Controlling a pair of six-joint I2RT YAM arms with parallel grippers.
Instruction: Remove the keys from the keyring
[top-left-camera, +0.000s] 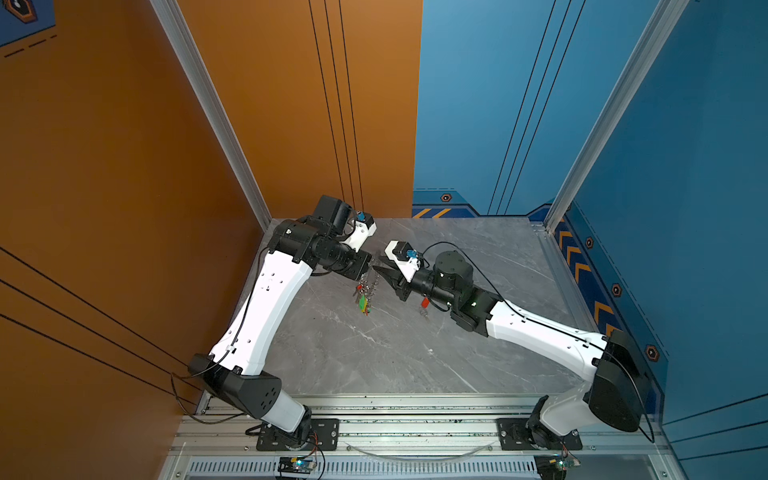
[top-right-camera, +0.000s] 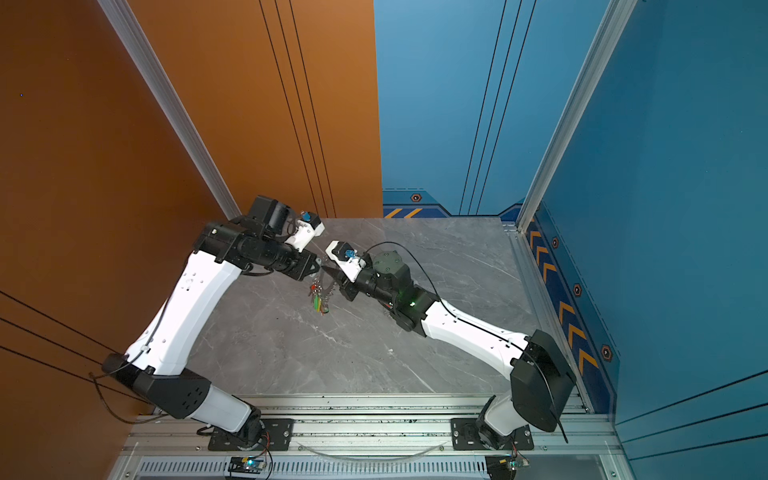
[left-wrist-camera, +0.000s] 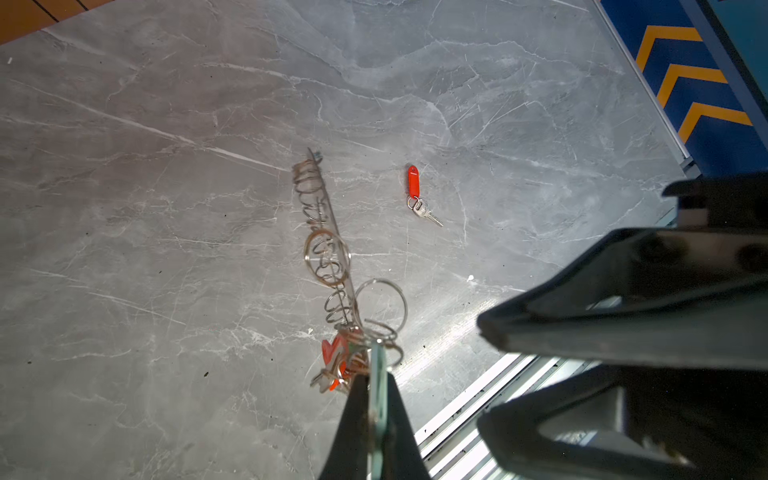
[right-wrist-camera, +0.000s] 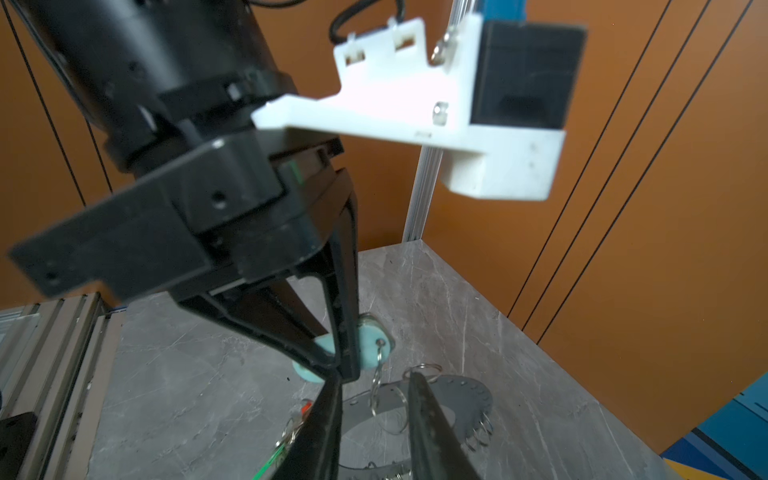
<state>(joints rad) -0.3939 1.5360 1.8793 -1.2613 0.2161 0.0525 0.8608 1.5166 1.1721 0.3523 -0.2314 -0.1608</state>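
My left claw (left-wrist-camera: 376, 388) is pressed together on the pale mint tag (left-wrist-camera: 378, 361), seen edge-on at the bottom centre of the left wrist view. In the right wrist view the same pinch sits just below mid-frame, and the tag (right-wrist-camera: 371, 347) pokes out past my left claw (right-wrist-camera: 343, 365). My right claw (right-wrist-camera: 374, 378) stands spread along the bottom edge there, gripping nothing that I can make out. Its two fingers sit on either side of the wire rings (right-wrist-camera: 388, 409) that dangle from the tag.

Those rings are what the next move turns on. They hang straight below my left pinch and run down to the keyring (right-wrist-camera: 461, 392), which lies toward the lower right of that frame. My right claw is the free one and is already at them, so I judge the working of the rings falls to it.

From the left wrist the keyring (left-wrist-camera: 332, 232) shows edge-on, its long line running from the bottom centre up toward mid-frame. It appears to hang clear of the counter (left-wrist-camera: 166, 208). The other keys (top-left-camera: 363, 300) bunch beneath it, red, green and yellow tags together (too tangled to count).

Farther out, right of centre, a loose key (left-wrist-camera: 415, 189) with a red tag lies flat on the counter, well apart from the bunch.

In both top views my arms reach inward from the lower corners, forearms converging, the left wrist angled down and the right nearly level, and the claws meet tip to tip at mid-frame.
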